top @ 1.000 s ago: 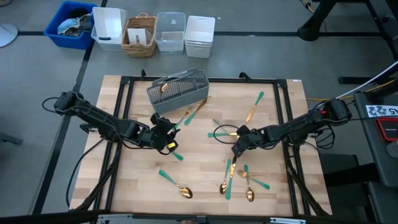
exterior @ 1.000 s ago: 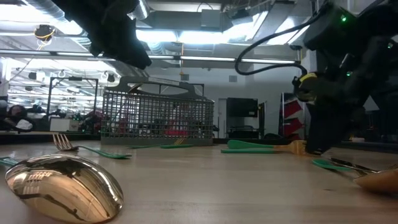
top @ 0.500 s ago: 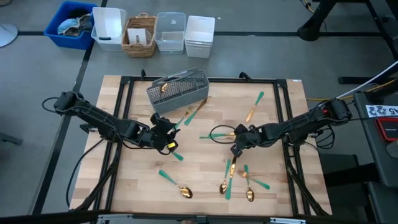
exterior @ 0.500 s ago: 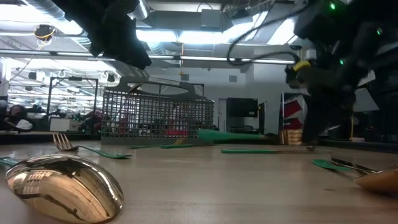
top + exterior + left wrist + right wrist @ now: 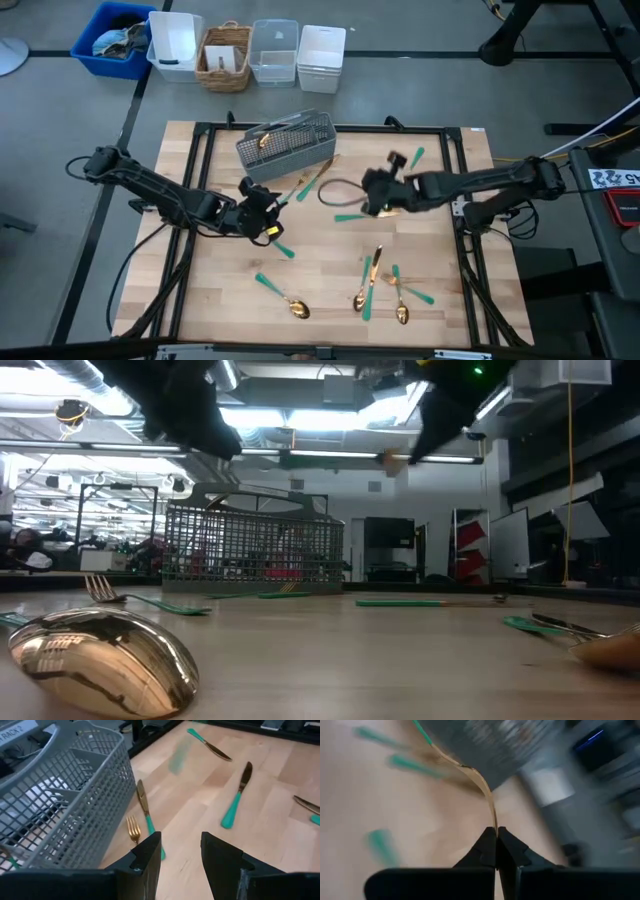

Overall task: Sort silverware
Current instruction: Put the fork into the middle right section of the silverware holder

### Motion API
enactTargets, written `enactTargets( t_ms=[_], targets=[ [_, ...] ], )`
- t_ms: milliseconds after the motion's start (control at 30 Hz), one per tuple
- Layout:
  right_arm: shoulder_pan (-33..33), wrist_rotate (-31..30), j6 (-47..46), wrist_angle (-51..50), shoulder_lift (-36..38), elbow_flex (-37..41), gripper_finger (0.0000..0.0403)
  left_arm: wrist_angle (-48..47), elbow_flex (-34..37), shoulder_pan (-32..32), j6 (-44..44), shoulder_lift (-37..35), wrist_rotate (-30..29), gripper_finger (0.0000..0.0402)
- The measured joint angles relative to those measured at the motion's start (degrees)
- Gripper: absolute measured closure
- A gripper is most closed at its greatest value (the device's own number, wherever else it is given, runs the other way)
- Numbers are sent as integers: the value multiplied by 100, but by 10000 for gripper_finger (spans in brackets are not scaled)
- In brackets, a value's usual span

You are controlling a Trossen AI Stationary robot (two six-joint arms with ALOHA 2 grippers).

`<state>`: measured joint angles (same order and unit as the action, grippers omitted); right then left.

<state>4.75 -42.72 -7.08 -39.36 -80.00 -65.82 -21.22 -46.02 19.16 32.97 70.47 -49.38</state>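
The grey mesh caddy point(image 5: 285, 145) stands at the table's far middle. Silverware with gold heads and teal handles lies scattered. A knife and a fork point(image 5: 145, 815) lie beside the caddy, a knife point(image 5: 408, 172) lies at the far right, and spoons point(image 5: 365, 285) lie near the front edge. My right gripper point(image 5: 372, 200) is right of the caddy, raised and shut on one piece point(image 5: 470, 775). My left gripper point(image 5: 180, 850) hovers open just in front of the caddy with nothing between its fingers. My right gripper pinches the tip of the piece's gold head point(image 5: 492, 822) between its two fingertips. The teal handle point(image 5: 420, 727) points away from the fingers. In the low view the piece point(image 5: 340, 458) hangs about level, lifted well clear of the table.
A black frame point(image 5: 200, 180) borders the wooden top. Beyond the far edge stand a blue bin point(image 5: 112, 38), white tubs point(image 5: 320, 58) and a wicker basket point(image 5: 225, 58). A teal-handled piece point(image 5: 350, 217) lies on the table below my right gripper. A big spoon point(image 5: 100, 660) lies close to the low camera.
My right gripper has risen from the table and gone toward the far edge and the caddy. It carries one piece, which lay flat on the wood and now hangs high and level. The left arm has kept still.
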Motion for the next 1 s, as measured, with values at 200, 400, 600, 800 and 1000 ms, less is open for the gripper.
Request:
enactTargets(
  t_ms=[200,400,600,800,1000],
  targets=[
    [-646,-962,2569,1106,4,-350,398,-244,2,0,119,0,-62,273],
    [-1269,-469,4705,2611,-183,-355,399,-286,4,0,242,3,-81,273],
    [-1634,-57,6432,3546,-683,-355,398,-392,4,0,299,3,-82,273],
    [-1802,-231,7950,4095,-1308,-353,397,-373,2,0,305,3,-82,273],
    [-1794,-412,8577,4910,-1764,-345,397,-375,2,0,304,3,-83,273]
  ],
)
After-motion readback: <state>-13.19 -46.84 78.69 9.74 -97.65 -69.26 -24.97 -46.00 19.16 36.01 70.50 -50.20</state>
